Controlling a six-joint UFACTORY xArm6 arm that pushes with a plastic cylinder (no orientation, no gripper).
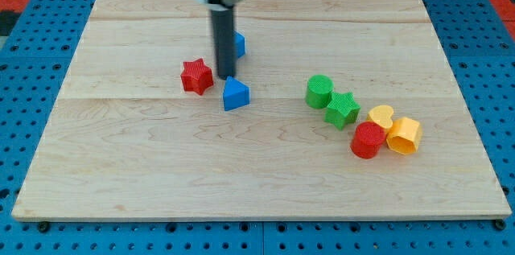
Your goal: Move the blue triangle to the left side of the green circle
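While my tip [226,76] touches blue triangle [235,94]: two blue, two red, two green, two yellow

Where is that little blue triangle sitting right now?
The blue triangle lies left of the board's centre, just right of the red star and well left of the green circle, with my tip just above it.
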